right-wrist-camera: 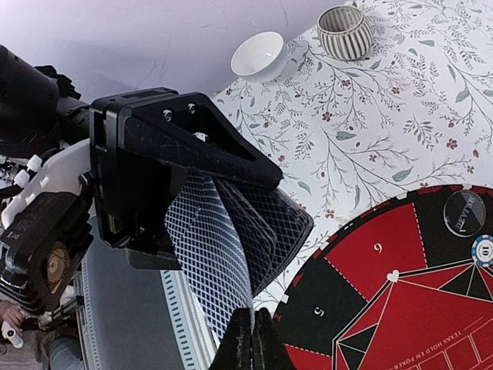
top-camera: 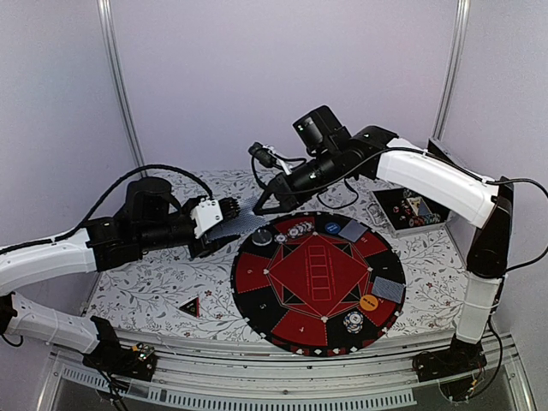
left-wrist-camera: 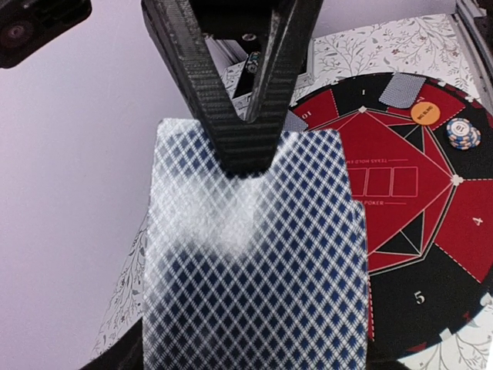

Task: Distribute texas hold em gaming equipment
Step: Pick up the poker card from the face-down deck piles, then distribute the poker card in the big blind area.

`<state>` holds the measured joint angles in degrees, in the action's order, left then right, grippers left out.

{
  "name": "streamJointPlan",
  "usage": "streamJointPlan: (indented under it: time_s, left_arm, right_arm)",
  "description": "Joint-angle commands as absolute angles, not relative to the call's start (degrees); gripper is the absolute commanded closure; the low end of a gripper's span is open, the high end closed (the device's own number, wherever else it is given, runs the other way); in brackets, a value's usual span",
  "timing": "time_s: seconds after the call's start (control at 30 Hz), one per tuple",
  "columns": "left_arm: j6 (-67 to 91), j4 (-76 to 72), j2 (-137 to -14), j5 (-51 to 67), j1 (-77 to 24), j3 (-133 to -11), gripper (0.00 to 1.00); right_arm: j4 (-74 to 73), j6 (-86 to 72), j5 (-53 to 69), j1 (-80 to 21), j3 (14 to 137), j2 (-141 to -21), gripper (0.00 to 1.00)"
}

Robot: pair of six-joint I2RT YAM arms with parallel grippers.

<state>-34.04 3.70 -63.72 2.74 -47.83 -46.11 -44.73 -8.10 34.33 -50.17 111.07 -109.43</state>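
Top external — one triangle (top-camera: pixel 190 306), one orange disc (top-camera: pixel 368 302).

Round red-and-black mat (top-camera: pixel 318 278), floral tablecloth (top-camera: pixel 145 295), white bowl (right-wrist-camera: pixel 258 55), striped cup (right-wrist-camera: pixel 344 32)

— We see white shells on the left arm (top-camera: pixel 43 261) and right arm (top-camera: pixel 437 180), with black joints between them.

— We see black cables (top-camera: pixel 128 175) too, one at nine o'clock, one at three. The right gripper (left-wrist-camera: pixel 248 158) has ribbed black fingers (left-wrist-camera: pixel 185 62); the left gripper (top-camera: pixel 228 228) has a black block with two screws (right-wrist-camera: pixel 167 114).
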Motion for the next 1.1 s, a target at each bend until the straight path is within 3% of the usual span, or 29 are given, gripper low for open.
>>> streamJointPlan:
  time_s: [0.0, 0.7, 0.93, 1.07]
  left_arm:
    - [-34.0, 2.6, -62.8, 3.1, -47.6, -45.8, 0.36]
    - [-33.9, 2.6, -62.9, 3.1, -47.6, -45.7, 0.36]
    - [-33.7, 2.9, -62.8, 3.6, -47.6, -45.9, 0.36]
    - [-33.7, 3.0, -63.0, 3.9, -47.6, -46.0, 0.36]
  right_arm:
    - [-44.6, -7.2, 35.0, -49.5, 112.8, -106.8, 0.97]
    - [-36.5, -14.2, 44.8, -39.7, 102.6, -98.3, 0.98]
    - [-36.0, -24.8, 35.3, -18.9, 69.2, -77.8, 0.98]
    - [-36.2, -27.2, 34.3, -12.8, 52.0, -72.1, 0.98]
